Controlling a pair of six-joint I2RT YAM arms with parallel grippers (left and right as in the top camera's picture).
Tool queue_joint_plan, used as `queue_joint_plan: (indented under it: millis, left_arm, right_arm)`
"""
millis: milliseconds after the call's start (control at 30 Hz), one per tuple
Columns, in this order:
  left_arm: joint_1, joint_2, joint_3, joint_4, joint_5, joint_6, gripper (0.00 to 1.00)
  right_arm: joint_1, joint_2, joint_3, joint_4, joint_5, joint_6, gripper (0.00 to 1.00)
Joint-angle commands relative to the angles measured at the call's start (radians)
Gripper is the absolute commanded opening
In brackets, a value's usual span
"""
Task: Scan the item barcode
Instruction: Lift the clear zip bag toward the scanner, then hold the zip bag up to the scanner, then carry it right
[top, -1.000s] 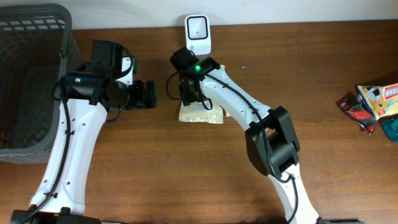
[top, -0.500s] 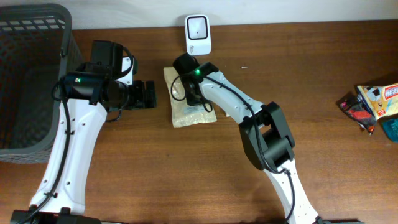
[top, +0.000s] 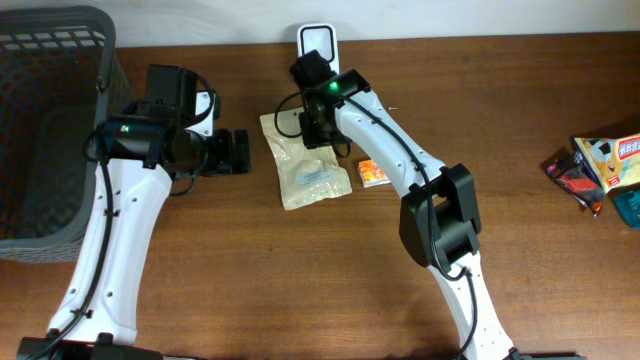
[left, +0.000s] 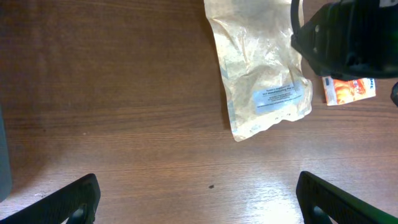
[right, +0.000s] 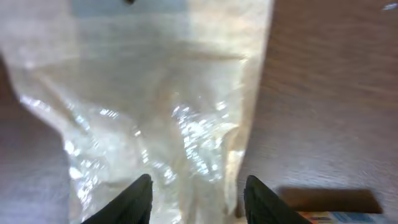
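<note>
The brown counter (top: 520, 260) carries a dark basket (top: 50, 120) at its far left corner. Both arms reach in from the near side.

The clear pouch (top: 305, 175) lies flat about mid-counter. Its long axis runs near to far, with the far end leaning a little left and the white label facing up.

The right tool (right: 200, 198) hangs over the pouch's far end with its jaws apart, gripping nothing. The white scanner (top: 316, 42) stands straight beyond it at the far edge, so the pouch lies just near of the scanner.

By my reckoning the right arm is far the better placed to lift the pouch and turn the label toward the scanner (the label would have to tip up from flat). The left tool (top: 242, 152) waits just left of the pouch, jaws wide apart.

A heap of snack packs (top: 600, 165) sits well off to the right. A small orange packet (top: 374, 172) lies just right of the pouch, close enough to be nudged.
</note>
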Motion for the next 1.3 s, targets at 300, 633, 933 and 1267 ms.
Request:
queue_joint_plan:
  millis: [300, 633, 933, 1267]
  left_arm:
    - [-0.002, 0.000, -0.003, 0.002, -0.007, 0.013, 0.99]
    - [-0.002, 0.000, -0.003, 0.002, -0.007, 0.013, 0.99]
    - [-0.002, 0.000, -0.003, 0.002, -0.007, 0.013, 0.99]
    - [-0.002, 0.000, -0.003, 0.002, -0.007, 0.013, 0.99]
  right_arm:
    - [0.056, -0.004, -0.282, 0.198, -0.059, -0.008, 0.63]
    - [0.056, 0.004, -0.347, 0.237, 0.049, 0.067, 0.26]
    - [0.055, 0.003, -0.239, 0.179, 0.050, 0.067, 0.04]
    - [0.037, 0.002, -0.095, 0.130, 0.050, 0.067, 0.04]
